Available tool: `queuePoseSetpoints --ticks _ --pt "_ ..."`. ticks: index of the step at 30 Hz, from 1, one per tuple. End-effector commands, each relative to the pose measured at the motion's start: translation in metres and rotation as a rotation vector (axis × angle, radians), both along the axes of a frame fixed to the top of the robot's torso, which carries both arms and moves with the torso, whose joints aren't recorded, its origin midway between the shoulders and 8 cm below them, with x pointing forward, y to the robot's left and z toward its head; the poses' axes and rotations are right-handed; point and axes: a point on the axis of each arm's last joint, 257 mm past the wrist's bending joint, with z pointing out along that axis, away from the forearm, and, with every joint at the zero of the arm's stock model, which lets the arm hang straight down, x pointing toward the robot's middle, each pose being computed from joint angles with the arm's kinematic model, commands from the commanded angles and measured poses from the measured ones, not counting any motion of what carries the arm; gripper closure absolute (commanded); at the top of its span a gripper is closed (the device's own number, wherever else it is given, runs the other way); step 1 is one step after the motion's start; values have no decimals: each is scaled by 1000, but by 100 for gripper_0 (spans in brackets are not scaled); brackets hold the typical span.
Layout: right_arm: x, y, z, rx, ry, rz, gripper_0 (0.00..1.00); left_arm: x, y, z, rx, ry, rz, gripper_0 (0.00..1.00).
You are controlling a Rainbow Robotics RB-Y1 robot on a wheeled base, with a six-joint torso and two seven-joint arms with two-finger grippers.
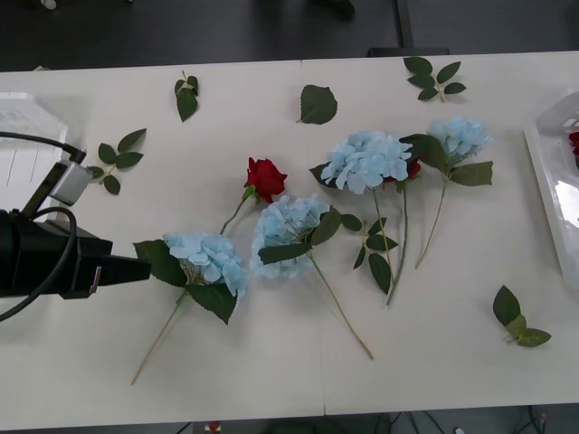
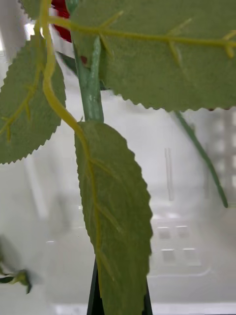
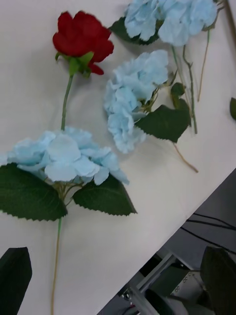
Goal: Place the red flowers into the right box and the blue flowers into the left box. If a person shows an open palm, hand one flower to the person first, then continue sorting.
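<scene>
Hovering high at the table's left edge, the left gripper (image 1: 136, 268) points its black fingers (image 3: 14, 273), spread wide and holding nothing, at the nearest pale-blue artificial hydrangea (image 1: 206, 258) on the white table (image 1: 271, 380). Three more blue flowers lie to its right, one beside it (image 1: 288, 231), a larger one farther right (image 1: 365, 159) and a smaller one at the far right (image 1: 460, 134). A red fabric rose (image 1: 265, 176) lies just beyond the two near hydrangeas, and a second rose (image 1: 412, 169) peeks from under the larger hydrangea's head. The ribbed white plastic left box (image 1: 23, 136) sits at the far-left edge.

The right wrist view supplies what the front view lacks: dark fingers (image 2: 94, 295) drawn close about a green rose stem (image 2: 91, 93), its leaves and a sliver of red bloom hanging over the translucent white right box (image 2: 182, 246). From the front that box (image 1: 552, 181) is a rim at the right edge, with a touch of red inside.

Risks, as a judgement: the hydrangea's broad leaves could be pinched instead of the stem, letting the bloom twist free, or a sweep could drag the neighbouring rose along.
</scene>
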Motion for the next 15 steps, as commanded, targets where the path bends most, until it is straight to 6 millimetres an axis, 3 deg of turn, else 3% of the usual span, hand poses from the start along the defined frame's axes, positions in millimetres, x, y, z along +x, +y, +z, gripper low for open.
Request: queuePoseSetpoints --ticks 1,8,15 --pt "-11 -35 -28 -117 2 -33 100 -17 17 -22 185 -41 -108 0" --pt "-17 -61 -58 -255 36 -42 100 -14 21 -62 350 -55 -153 0" --pt "-16 -66 -84 -356 76 -14 100 -7 16 -94 490 -83 -188 0"
